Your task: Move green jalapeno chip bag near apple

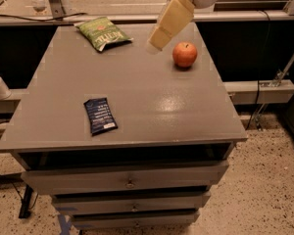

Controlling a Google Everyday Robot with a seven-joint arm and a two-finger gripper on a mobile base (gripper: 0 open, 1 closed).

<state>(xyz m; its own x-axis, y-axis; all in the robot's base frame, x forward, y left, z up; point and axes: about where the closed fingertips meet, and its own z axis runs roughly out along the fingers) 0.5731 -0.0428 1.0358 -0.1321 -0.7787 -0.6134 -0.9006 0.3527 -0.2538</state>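
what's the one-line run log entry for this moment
end effector: over grey tabletop, between crinkly green chip bag and round red apple | bag: ungrasped

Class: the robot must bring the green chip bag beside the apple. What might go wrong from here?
The end effector hovers close beside the apple; a swing could knock it rolling. The green jalapeno chip bag lies far back on the table; a poor grasp might push it off.

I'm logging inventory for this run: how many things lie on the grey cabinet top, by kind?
Snack packets: 2 (green jalapeno chip bag, dark blue packet)
Fruit: 1 (apple)
Total: 3
The tool hovers between the bag and the apple.
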